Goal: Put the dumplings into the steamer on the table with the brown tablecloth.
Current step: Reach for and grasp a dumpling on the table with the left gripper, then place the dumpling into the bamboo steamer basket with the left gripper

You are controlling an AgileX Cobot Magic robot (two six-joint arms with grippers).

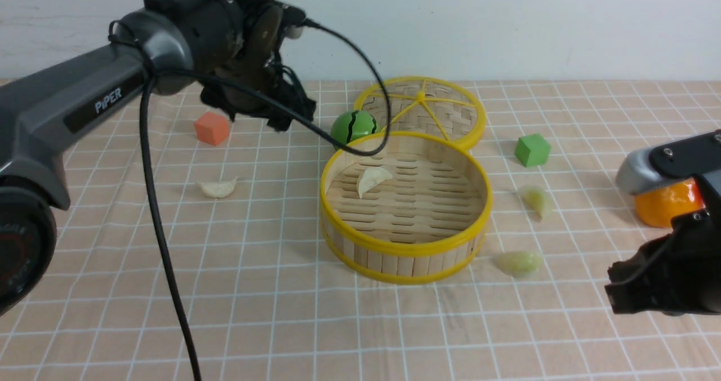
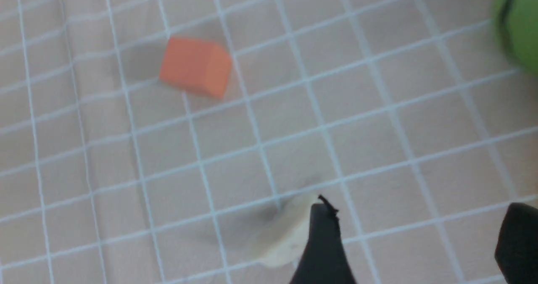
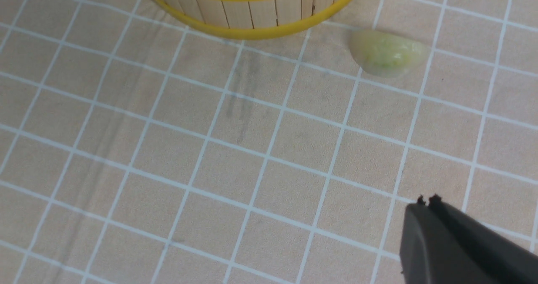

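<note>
The steamer (image 1: 405, 260) stands mid-table on the brown tablecloth (image 1: 281, 313), with one cream dumpling (image 1: 373, 181) on its slats. A second cream dumpling (image 1: 218, 187) lies on the cloth to its left. Two green dumplings (image 1: 538, 199) (image 1: 519, 262) lie to its right. My left gripper (image 1: 256, 113) hangs high above the cloth between the orange cube and the ball. It is open (image 2: 420, 233) and empty; the cream dumpling (image 2: 281, 233) shows partly behind one finger (image 2: 323, 242). My right gripper (image 3: 426, 204) is shut and empty, short of the nearer green dumpling (image 3: 386, 53) and the steamer's wall (image 3: 252, 11).
The woven lid (image 1: 422, 110) lies behind the steamer with a green striped ball (image 1: 354, 126) beside it. An orange cube (image 1: 212, 128) sits at the back left and a green cube (image 1: 532, 150) at the right. An orange fruit (image 1: 670, 203) lies behind my right arm.
</note>
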